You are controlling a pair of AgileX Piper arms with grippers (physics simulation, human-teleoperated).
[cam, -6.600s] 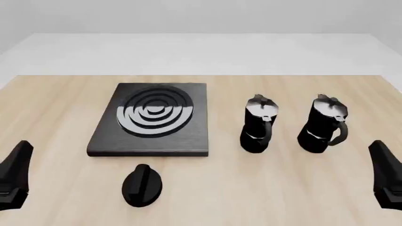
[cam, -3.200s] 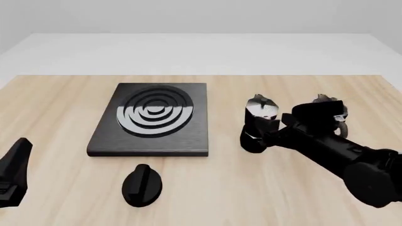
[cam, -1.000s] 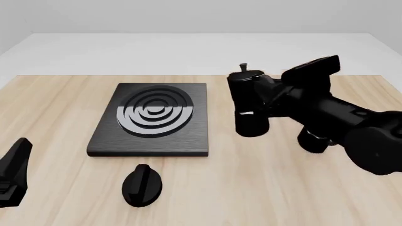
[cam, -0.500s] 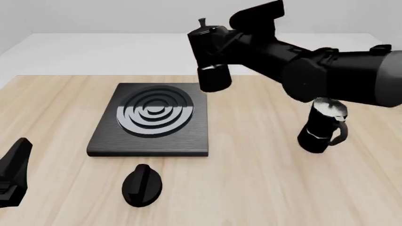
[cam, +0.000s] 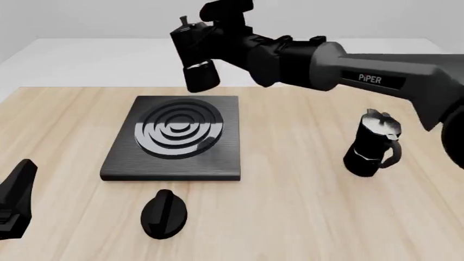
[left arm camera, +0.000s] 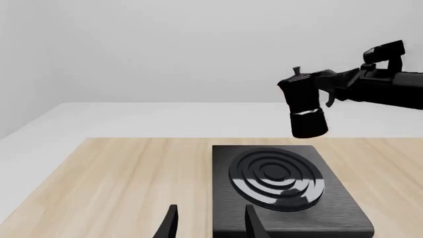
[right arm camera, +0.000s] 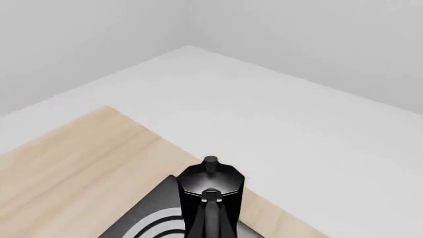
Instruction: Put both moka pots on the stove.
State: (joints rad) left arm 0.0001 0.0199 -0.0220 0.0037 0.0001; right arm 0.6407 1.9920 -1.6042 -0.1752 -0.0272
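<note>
My right gripper (cam: 214,44) is shut on one moka pot (cam: 194,58) by its handle side and holds it upright, high in the air over the far edge of the stove (cam: 225,159). The pot also shows in the left wrist view (left arm camera: 305,110) and the right wrist view (right arm camera: 210,198), hanging above the stove (left arm camera: 338,214) (right arm camera: 146,224). The other moka pot (cam: 372,144) stands on the table at the right. My left gripper (cam: 16,202) rests low at the front left, open and empty, its fingers (left arm camera: 170,226) apart.
A black oval knob (cam: 164,213) lies on the table just in front of the stove. The right arm (cam: 377,73) stretches across the table from the right, above the standing pot. The wooden table (cam: 290,217) ends at a white floor behind.
</note>
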